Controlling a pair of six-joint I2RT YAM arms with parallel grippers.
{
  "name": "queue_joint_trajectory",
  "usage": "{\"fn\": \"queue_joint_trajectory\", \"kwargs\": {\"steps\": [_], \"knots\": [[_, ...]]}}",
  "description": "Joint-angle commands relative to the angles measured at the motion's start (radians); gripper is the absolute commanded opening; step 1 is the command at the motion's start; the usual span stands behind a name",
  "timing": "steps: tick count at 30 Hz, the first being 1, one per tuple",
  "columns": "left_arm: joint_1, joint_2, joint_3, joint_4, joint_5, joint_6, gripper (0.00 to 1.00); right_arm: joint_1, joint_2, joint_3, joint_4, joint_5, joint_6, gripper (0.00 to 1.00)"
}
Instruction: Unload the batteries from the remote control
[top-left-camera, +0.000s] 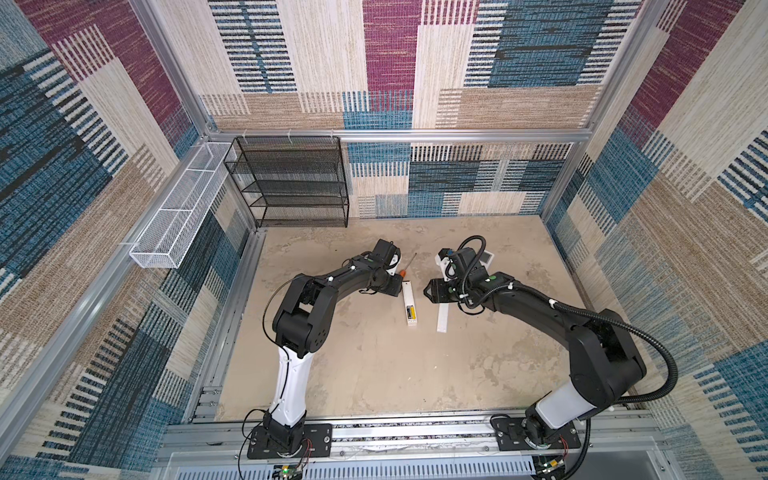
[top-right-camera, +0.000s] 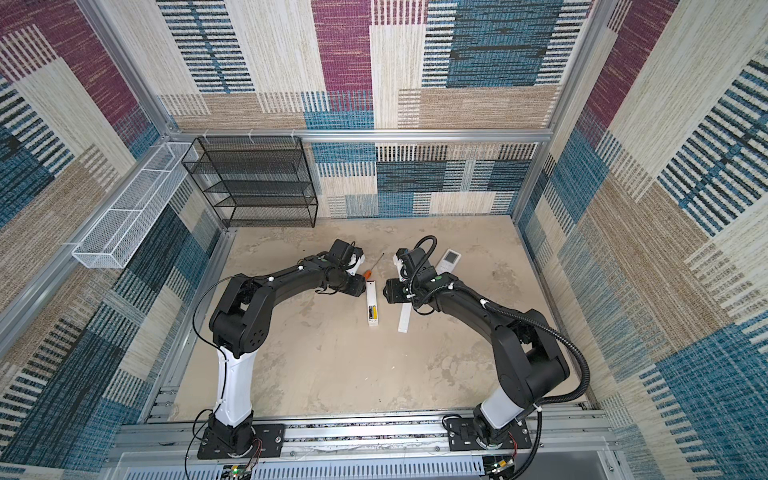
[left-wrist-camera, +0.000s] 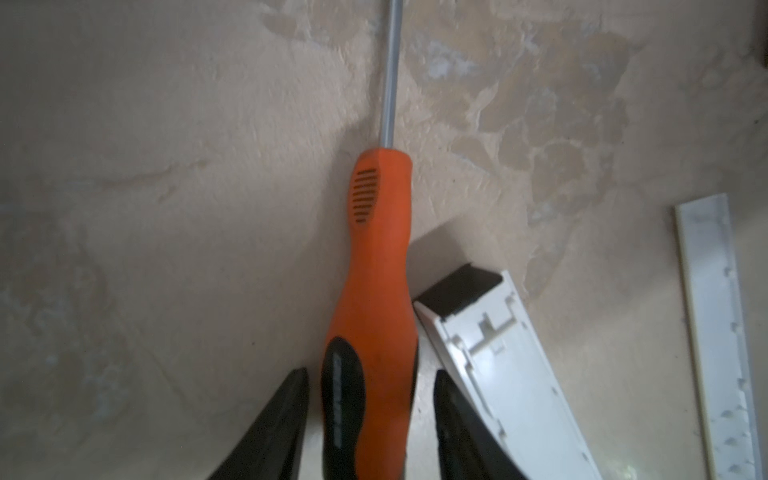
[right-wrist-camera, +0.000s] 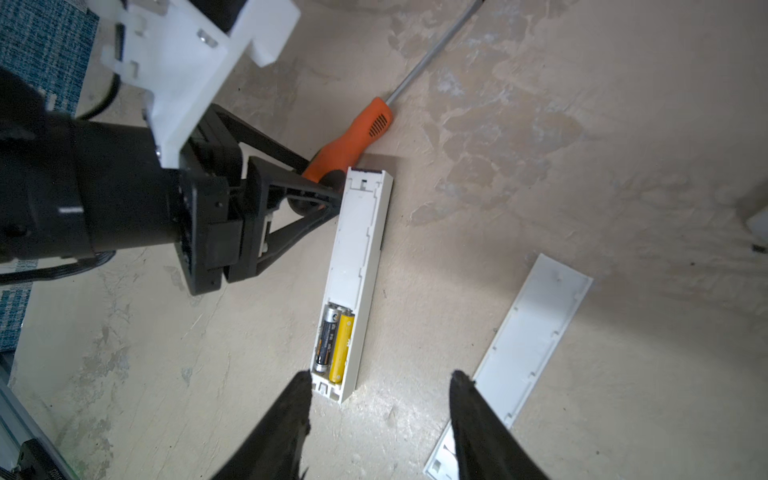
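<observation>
1. The remote control (top-left-camera: 409, 305) is a slim white bar lying back-up near the middle of the table (top-left-camera: 374, 374). Its length runs from the far edge toward the near edge.
2. Its battery bay (right-wrist-camera: 334, 345), at the end toward the near edge, is uncovered and holds the batteries. A dark battery (right-wrist-camera: 327, 338) and a yellow battery (right-wrist-camera: 341, 347) lie side by side, touching.
3. The white back cover (right-wrist-camera: 532, 345) lies flat on the table to the remote's right, apart from it.
4. The left gripper (left-wrist-camera: 370, 376) straddles the black end of the handle of the screwdriver (left-wrist-camera: 376, 257). Its jaws stand apart, with a sliver of table showing on each side. The screwdriver lies just beside the remote's far end.
5. The right gripper (right-wrist-camera: 380, 376) hangs close by the remote's right side, jaws wide apart.
6. A black mesh rack (top-left-camera: 291, 183) stands in the far-left corner. A white mesh basket (top-left-camera: 174, 212) runs along the left wall, and a second remote (top-right-camera: 449, 257) lies toward the far edge.
7. Broad bare tabletop stretches from the remote to the near edge.
</observation>
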Motion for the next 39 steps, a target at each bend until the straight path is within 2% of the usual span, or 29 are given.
{"fn": "queue_joint_trajectory", "kwargs": {"steps": [1, 5, 8, 11, 19, 24, 30, 39], "knots": [[0.002, 0.012, -0.011, -0.013, -0.001, 0.056, 0.44, -0.001, -0.009, 0.018, 0.049, 0.019, -0.052, 0.55], [0.006, -0.002, -0.022, -0.012, 0.002, 0.068, 0.38, 0.000, -0.016, 0.032, 0.073, 0.008, -0.114, 0.56], [0.012, -0.024, -0.031, -0.026, 0.007, 0.075, 0.27, 0.000, -0.032, 0.034, 0.099, 0.024, -0.174, 0.56], [0.020, -0.057, -0.047, -0.036, 0.024, 0.080, 0.21, 0.000, -0.064, 0.020, 0.138, 0.049, -0.239, 0.56], [0.045, -0.167, -0.062, -0.155, 0.114, 0.095, 0.05, 0.025, -0.188, -0.111, 0.363, 0.063, -0.510, 0.58], [0.049, -0.259, -0.059, -0.282, 0.197, 0.088, 0.00, 0.116, -0.210, -0.193, 0.489, 0.158, -0.753, 0.59], [0.054, -0.364, -0.052, -0.431, 0.276, 0.071, 0.00, 0.189, -0.193, -0.238, 0.570, 0.166, -0.973, 0.62], [0.070, -0.444, -0.050, -0.558, 0.427, -0.010, 0.00, 0.279, -0.124, -0.215, 0.549, 0.198, -1.183, 0.63]]}}
